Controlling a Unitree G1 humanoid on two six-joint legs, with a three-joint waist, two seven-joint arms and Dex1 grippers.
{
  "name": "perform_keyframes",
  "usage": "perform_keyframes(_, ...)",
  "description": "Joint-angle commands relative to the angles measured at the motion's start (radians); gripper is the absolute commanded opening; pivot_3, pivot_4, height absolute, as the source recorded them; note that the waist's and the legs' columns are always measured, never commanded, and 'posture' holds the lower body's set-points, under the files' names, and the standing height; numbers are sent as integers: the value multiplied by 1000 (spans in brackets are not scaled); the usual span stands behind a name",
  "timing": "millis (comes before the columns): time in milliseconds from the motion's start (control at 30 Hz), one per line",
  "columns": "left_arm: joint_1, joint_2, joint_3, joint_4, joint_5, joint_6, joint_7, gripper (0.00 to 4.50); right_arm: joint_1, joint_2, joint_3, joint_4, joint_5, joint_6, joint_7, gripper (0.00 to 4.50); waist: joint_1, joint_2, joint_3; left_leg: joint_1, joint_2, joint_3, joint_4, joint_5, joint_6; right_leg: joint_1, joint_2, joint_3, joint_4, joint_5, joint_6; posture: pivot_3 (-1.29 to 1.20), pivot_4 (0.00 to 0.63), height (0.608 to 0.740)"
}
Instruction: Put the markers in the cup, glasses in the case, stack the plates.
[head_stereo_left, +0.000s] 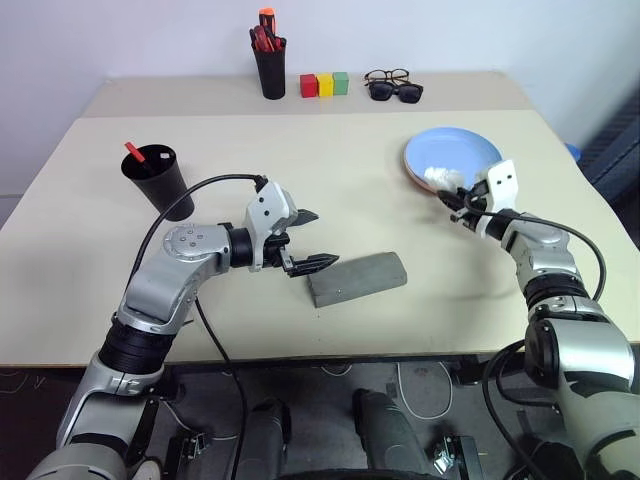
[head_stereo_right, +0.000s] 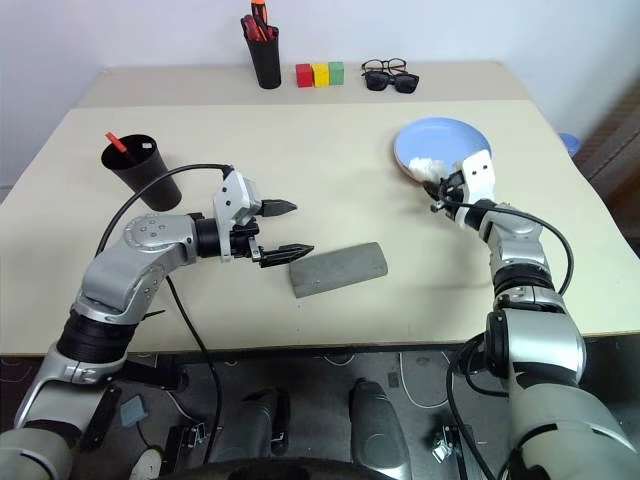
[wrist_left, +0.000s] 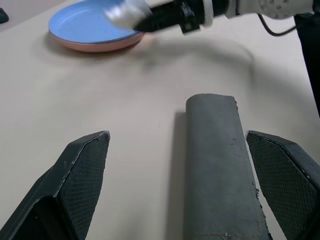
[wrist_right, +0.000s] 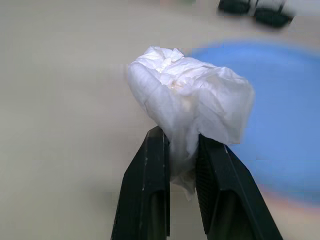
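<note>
Beside grey case (head_stereo_left: 357, 278), left gripper (head_stereo_left: 309, 240) agape; right gripper (wrist_right: 182, 150) clamps crumpled tissue (wrist_right: 192, 107).

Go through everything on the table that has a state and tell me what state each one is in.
Case: lid shut, lying flat.
Cup: upright, one marker inside.
Plates: stacked, blue on pink.
Glasses: lying by the sunglasses, not in the case.
Pen holder: upright, full of pens.
Left tool: open beside the case.
Right tool: shut on a crumpled tissue.
</note>
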Motion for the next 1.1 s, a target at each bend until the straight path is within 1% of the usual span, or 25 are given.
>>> perform_keyframes(33,9,4,35,-44,-11,-9,17,4500,-65,-15,-32,16,12,-44,-34,691,0,0,0,0,0,0,0,0,0,0,0,0,0,0,0,0,150,740)
perform_keyframes(333,69,23,83,-115,-20,16,76,4500,-181,-14,6,123,-88,-82,-268,691,-1,0,0,0,0,0,-1,0,0,0,0,0,0,0,0,0,150,740)
perform_keyframes(367,80,29,92,-127,-20,23,84,4500,-193,-13,12,134,-102,-80,-293,921,-2,0,0,0,0,0,-1,0,0,0,0,0,0,0,0,0,150,740)
perform_keyframes(433,104,40,112,-153,-26,38,103,4500,-212,-12,13,151,-118,-77,-341,1534,-2,0,0,0,0,0,-1,0,0,-1,0,0,0,0,0,0,150,740)
perform_keyframes(567,146,55,153,-207,-50,81,139,4500,-240,-17,0,163,-137,-110,-431,3461,-1,0,0,-1,0,0,-1,0,0,-1,0,0,0,0,0,0,150,740)
perform_keyframes(633,168,63,173,-227,-59,96,151,4500,-244,-25,-6,163,-141,-125,-460,3461,0,0,0,-1,0,0,-1,0,0,-1,0,0,-1,0,0,0,150,740)
perform_keyframes(700,194,60,186,-234,-53,82,171,4500,-231,-40,-21,159,-131,-142,-448,3461,0,0,0,-1,0,0,-1,0,0,-1,0,0,-1,0,0,0,150,740)
perform_keyframes(800,232,43,184,-235,-5,-4,208,4500,-196,-58,-23,148,-125,-170,-395,3461,1,0,0,-1,0,0,-1,0,0,-1,0,0,-1,0,0,0,150,740)
perform_keyframes(867,261,6,196,-234,-6,-64,229,4500,-167,-67,-37,132,-102,-184,-324,3461,2,0,0,-1,0,0,-1,0,0,0,0,0,-2,0,0,0,150,740)
perform_keyframes(900,285,-8,210,-234,-23,-85,226,4500,-128,-78,-42,104,-85,-200,-256,3461,2,0,0,-1,0,0,-1,0,0,0,0,0,-2,0,0,0,150,740)
perform_keyframes(933,306,-16,223,-229,-29,-105,226,4500,-85,-89,-49,65,-62,-210,-191,3461,1,0,0,-1,0,0,-1,0,0,0,0,0,-3,0,0,0,150,740)
perform_keyframes(1033,344,-10,236,-205,-19,-160,208,4500,29,-113,-63,-65,-8,-206,-72,3461,2,0,0,-1,0,0,-2,0,0,0,0,0,-3,0,0,0,150,740)
perform_keyframes(1100,361,3,250,-173,-34,-159,191,4500,188,-148,-86,-283,62,-129,12,3461,3,0,0,-1,0,0,-2,0,0,0,0,0,-3,0,0,0,150,740)
